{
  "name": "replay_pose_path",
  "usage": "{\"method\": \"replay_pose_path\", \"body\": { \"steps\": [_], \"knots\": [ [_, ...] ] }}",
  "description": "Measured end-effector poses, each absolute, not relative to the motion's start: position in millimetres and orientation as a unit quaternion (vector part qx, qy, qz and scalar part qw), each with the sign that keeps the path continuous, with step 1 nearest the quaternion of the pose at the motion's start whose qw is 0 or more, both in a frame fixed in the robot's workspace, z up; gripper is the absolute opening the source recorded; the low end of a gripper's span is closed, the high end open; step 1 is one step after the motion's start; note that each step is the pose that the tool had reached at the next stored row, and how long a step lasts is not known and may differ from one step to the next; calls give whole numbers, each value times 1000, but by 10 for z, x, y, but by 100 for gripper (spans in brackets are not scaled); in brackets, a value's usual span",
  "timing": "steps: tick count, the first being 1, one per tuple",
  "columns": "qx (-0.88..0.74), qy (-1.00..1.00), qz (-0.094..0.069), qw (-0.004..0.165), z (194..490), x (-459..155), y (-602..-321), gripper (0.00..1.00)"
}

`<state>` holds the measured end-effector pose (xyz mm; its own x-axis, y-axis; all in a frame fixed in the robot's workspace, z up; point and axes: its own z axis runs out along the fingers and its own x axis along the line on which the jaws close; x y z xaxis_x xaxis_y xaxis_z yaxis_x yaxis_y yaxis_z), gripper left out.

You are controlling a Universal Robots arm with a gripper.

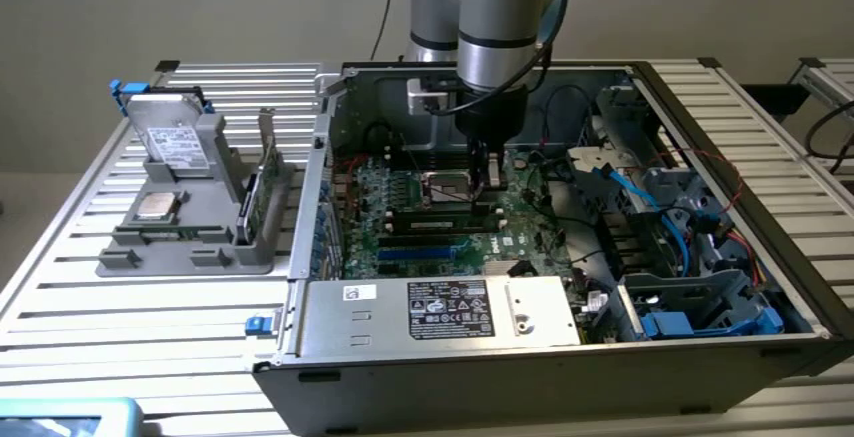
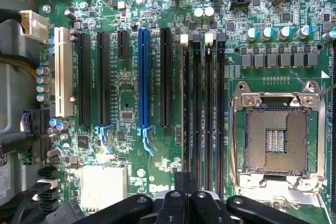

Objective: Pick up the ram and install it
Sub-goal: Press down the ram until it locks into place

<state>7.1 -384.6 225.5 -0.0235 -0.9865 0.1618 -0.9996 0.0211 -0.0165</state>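
Claw [image 1: 489, 179] closed, holding nothing visible, lowered inside the open computer case [image 1: 747, 257] above the motherboard [image 2: 131, 98]. A ram [image 1: 430, 225] stick sits seated in its slot, at 7 o'clock from the claw.

Hidden and cut-off parts inside the open computer case [image 1: 747, 287]

The arm [image 1: 501, 27] is running off the exterior view's upper edge; the gripper [image 1: 486, 179] is covering part of the motherboard [image 1: 414, 217], and label [image 1: 450, 309] print is reading too small.
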Motion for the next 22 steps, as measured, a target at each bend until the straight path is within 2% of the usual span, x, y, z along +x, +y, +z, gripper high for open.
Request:
{"method": "replay_pose_path", "body": {
  "steps": [11,22],
  "knots": [
    [697,-713,63,52,2279,31,-3845,11],
    [697,-713,62,52,2320,-398,-3850,11]
  ]
}}
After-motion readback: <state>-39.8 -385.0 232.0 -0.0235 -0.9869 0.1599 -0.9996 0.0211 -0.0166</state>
